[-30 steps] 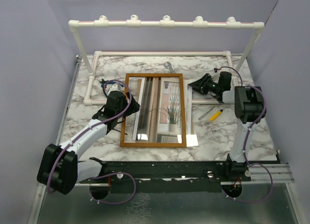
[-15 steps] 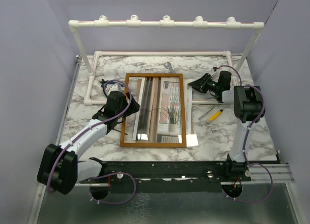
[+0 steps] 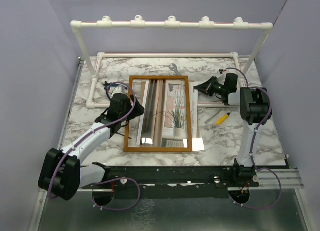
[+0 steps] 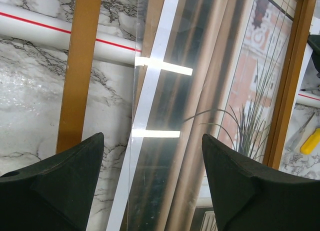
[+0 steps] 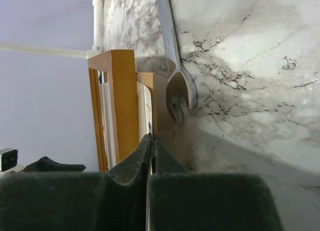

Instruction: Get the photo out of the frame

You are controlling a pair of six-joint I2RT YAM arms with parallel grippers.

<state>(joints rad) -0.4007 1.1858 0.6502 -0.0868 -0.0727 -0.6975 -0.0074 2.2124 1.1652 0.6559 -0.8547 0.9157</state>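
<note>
Tabletop of veined marble (image 3: pixel 80 121) carries everything, with one white pipe rack (image 3: pixel 170 24) standing across its far side. At the centre lies the frame (image 3: pixel 157 149), flat and glass up, and the photo (image 3: pixel 175 108) of curtains and a potted grass lies loose beneath it, shifted right so that its edge sticks out past the right border. The left gripper (image 4: pixel 152 137) hangs with its jaws wide over the frame's left border and grips nothing. The right gripper (image 5: pixel 150 138) has its fingers pressed tight together at the frame's far right corner, against the stacked edges there; whether a thin sheet is caught between them I cannot tell. The step looks like getting a hold on that corner so the layers can be parted. It is best done by pinching only the wanted layer, raising it slowly and at a shallow angle so the glass does not slide, with the left jaws brought down on the left border to steady it. Counted: two arms, one frame, one photo, one wrench (image 5: pixel 175 66) just beyond the corner, and one yellow-handled tool (image 3: pixel 223 117) to the right.
</note>
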